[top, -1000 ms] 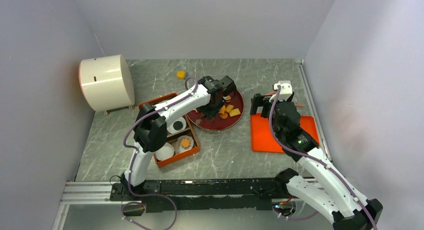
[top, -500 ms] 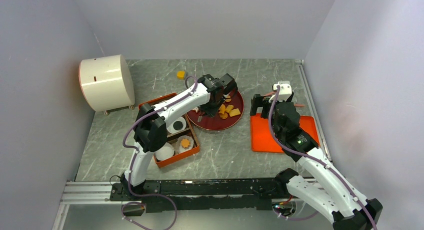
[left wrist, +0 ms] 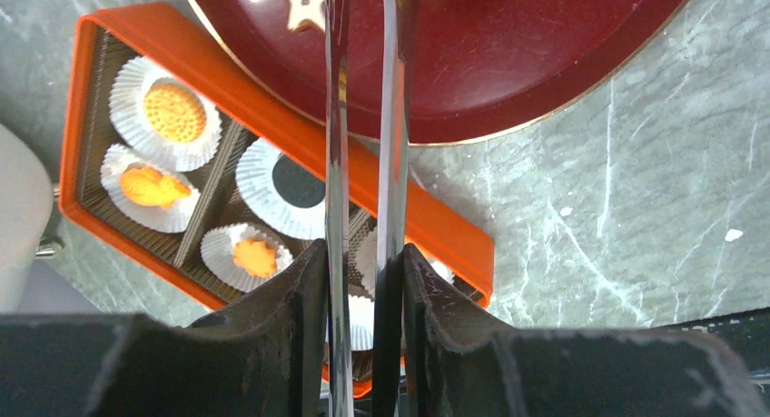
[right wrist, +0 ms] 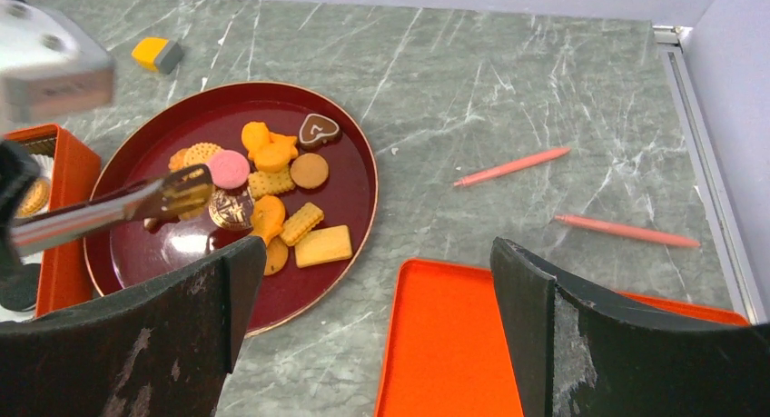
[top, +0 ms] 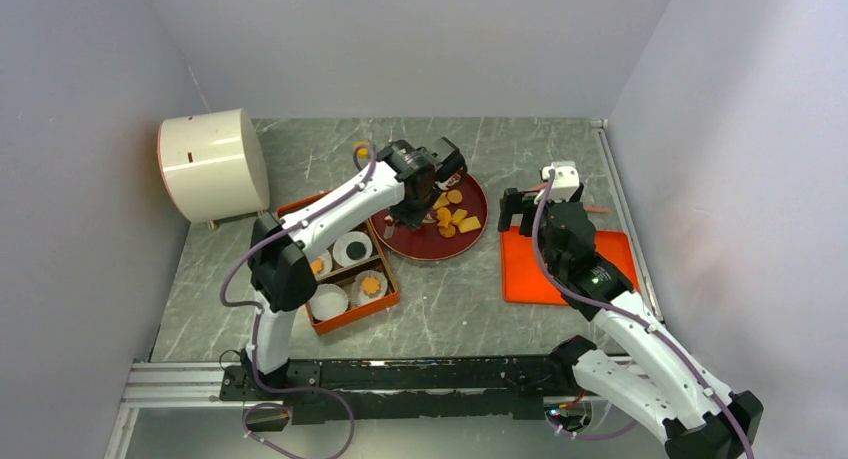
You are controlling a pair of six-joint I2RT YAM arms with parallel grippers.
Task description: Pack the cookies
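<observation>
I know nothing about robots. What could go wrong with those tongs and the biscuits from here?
The left pincer squeezes thin metal tongs; a cookie could slip out on the way. Their tips are above crowded cookies on the plate, so neighbours may get knocked. The box has small paper cups, several already filled, so a drop could miss.

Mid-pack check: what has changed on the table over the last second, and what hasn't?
The left gripper, shut on the tongs, rose over the red plate, uncovering more of the cookies; its elbow swung left too. Whether the tong tips have caught a cookie is unclear. Unchanged: the right gripper hangs open above the orange tray, and the box of paper cups stayed put.
</observation>
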